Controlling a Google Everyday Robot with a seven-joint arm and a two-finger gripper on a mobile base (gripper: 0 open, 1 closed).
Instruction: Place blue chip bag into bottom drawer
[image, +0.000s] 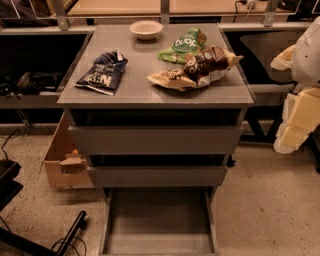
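The blue chip bag is dark navy with white lettering and lies flat on the left part of the grey cabinet top. The bottom drawer is pulled out toward me, and its flat grey tray is empty. The two shallower drawers above it stand slightly out. My gripper is a cream-coloured part under the white arm at the right edge. It hangs beside the cabinet well above the level of the top, well to the right of the bag, with nothing seen in it.
A green bag and a larger brown-and-cream bag lie on the right of the top. A pale bowl stands at the back. A cardboard box sits on the floor to the left. Black cables and a frame are at lower left.
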